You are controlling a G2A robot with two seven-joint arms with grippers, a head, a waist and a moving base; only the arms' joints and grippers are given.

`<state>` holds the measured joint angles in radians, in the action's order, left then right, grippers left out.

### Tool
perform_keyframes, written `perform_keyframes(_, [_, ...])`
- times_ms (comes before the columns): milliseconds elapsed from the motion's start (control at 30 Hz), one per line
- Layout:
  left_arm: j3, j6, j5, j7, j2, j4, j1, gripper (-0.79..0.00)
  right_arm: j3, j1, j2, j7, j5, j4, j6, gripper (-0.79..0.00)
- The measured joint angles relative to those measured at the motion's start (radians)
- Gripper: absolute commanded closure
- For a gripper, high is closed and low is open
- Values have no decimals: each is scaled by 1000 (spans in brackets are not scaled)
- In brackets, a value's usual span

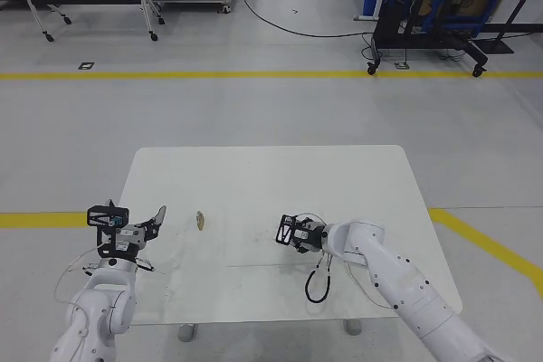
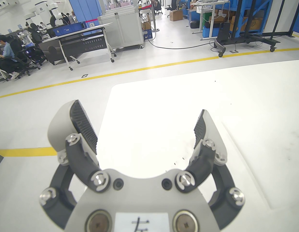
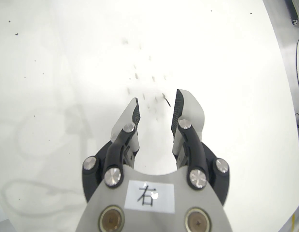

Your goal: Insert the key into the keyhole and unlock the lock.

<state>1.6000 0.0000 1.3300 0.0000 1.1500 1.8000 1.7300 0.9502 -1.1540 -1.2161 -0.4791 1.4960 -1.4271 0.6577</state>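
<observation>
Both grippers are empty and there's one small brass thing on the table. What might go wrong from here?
The small brass object lies flat on the table, between the open left gripper and right gripper, touching neither; the fingers could nudge it away instead of pinching it.
It is too small to tell lock from key, so a grasp may be aimed at the wrong part.

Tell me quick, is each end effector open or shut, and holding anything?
The left end effector, white with ribbed black pads: open, holding nothing.
The right end effector, same build: open, holding nothing.
</observation>
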Motion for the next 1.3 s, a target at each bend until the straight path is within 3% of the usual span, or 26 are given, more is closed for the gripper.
perform_keyframes(433, [0, 0, 0, 0, 0, 0, 0, -785, -68, 81, -23, -41, 4, 78, -9, -99])
perform_keyframes(533, [0, 0, 0, 0, 0, 0, 0, -785, -79, 93, -28, -42, 0, 93, -6, 0])
perform_keyframes(733, [0, 0, 0, 0, 0, 0, 0, -785, -81, 104, -29, -37, -7, 97, 10, 0])
perform_keyframes(933, [0, 0, 0, 0, 0, 0, 0, -785, -1, 64, -3, -13, -40, 12, 56, 0])
perform_keyframes(1133, [0, 0, 0, 0, 0, 0, 0, -785, 159, -36, 35, 83, -191, -93, 133, 0])
perform_keyframes(1300, [0, 0, 0, 0, 0, 0, 0, -785, 260, -101, 47, 154, -511, -54, 199, 0])
